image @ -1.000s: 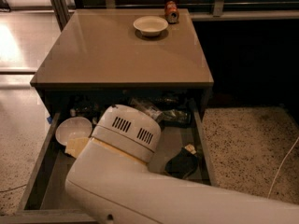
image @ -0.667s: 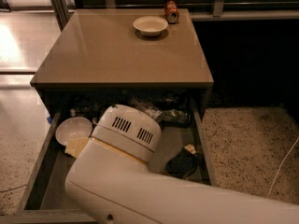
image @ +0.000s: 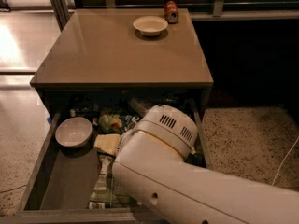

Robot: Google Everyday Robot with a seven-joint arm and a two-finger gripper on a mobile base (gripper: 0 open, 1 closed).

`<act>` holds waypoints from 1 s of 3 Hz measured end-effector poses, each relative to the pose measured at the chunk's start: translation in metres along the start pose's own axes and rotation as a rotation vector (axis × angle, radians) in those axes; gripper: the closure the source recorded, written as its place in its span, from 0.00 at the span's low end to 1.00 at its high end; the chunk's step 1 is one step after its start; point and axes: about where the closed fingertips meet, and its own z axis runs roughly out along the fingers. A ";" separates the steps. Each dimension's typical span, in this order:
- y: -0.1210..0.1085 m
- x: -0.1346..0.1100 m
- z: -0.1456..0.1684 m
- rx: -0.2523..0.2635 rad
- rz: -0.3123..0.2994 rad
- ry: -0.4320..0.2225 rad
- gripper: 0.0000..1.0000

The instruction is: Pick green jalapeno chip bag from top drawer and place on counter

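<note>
Nearest the camera, my white arm (image: 201, 190) comes in from the lower right and ends in a rounded, vented housing (image: 166, 127) over the right-hand middle of the top drawer (image: 70, 183). My tool lies mostly hidden beneath that housing, down in the drawer, and it is spread wide, though I cannot tell whether it is on anything. The green jalapeno chip bag (image: 103, 185) lies in the drawer close to the front rim, lengthwise and just beside the near edge of my arm. It is narrow, crumpled, dark-green foil with a white-and-black strip down one side; the print on that strip is too small for me to read, and no brand name shows. Past it shows a pale yellow part of my own tool, partly under the housing. A white bowl (image: 73, 132) stands on the left of the drawer. Further back is a brighter green bag (image: 112, 122), its lettering not legible. Beyond the drawer, the tan counter (image: 117, 59) carries a shallow white dish (image: 150, 25) near its far edge, and just beside that an orange-red can (image: 171, 11) whose label I cannot make out.
</note>
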 end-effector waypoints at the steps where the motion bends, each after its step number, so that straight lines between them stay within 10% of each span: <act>1: 0.051 0.029 0.022 -0.036 0.116 -0.013 0.00; 3: 0.102 0.064 0.049 -0.101 0.231 -0.028 0.00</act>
